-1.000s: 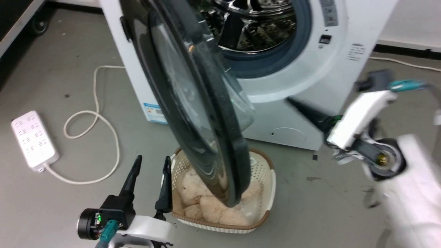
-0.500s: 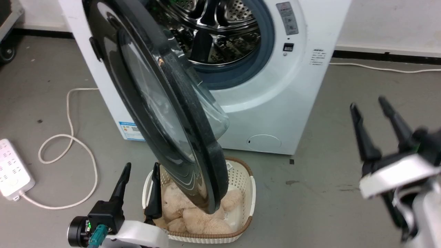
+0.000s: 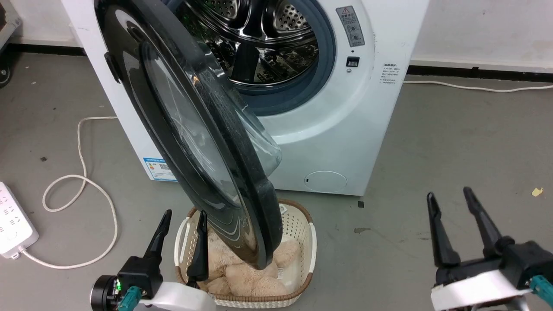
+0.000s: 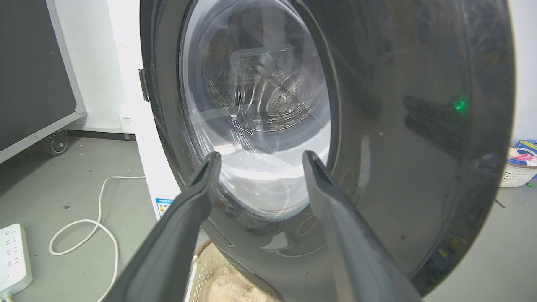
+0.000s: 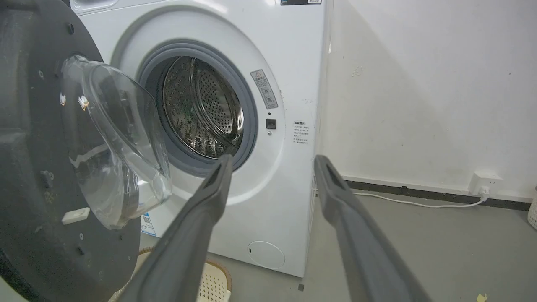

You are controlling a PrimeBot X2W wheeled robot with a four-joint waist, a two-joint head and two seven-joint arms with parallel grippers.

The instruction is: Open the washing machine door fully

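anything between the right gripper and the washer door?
Head view: bare floor with a small dark stain lies between the right gripper and the door. The basket sits below the door's lower edge.

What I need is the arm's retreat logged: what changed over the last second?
The right gripper pulled back from the washer, where it pointed sideways, to the lower right, with its fingers up and open. The head camera shifted too. The door stayed partly open above the basket, and the left gripper stayed open beside it. Neither gripper holds anything.
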